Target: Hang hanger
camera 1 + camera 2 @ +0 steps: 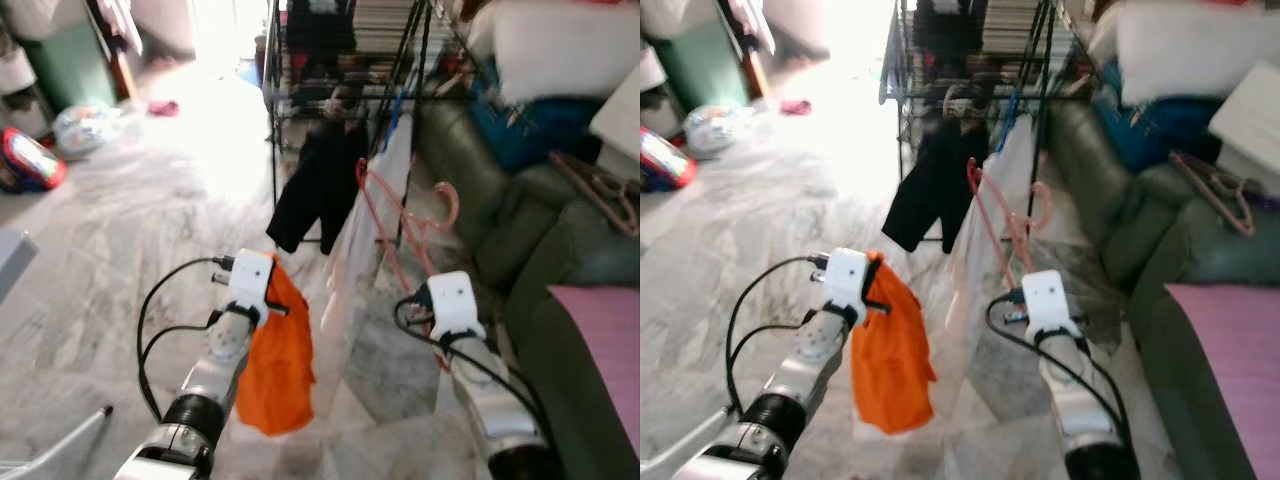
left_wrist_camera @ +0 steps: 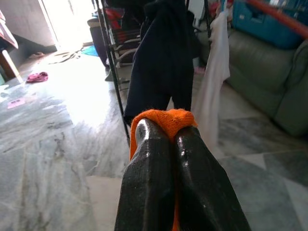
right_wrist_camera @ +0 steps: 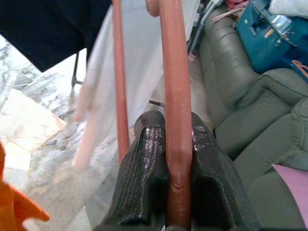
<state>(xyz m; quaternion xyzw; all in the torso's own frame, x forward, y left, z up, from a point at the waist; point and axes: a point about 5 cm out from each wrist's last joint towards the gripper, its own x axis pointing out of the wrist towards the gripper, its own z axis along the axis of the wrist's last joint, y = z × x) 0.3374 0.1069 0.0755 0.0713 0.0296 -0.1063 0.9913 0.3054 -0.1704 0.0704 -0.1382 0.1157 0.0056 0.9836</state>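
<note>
My right end effector [image 3: 173, 159] is clenching the pink hanger [image 1: 400, 225], raised beside the black drying rack [image 1: 345, 95]. My left end effector [image 2: 168, 149] is gripping 1 orange cloth [image 1: 278, 360] above the floor [image 1: 110, 230].

No text, label, brand, number or sign can be read anywhere in these pictures; every surface in sight is either plain or too blurred.
</note>
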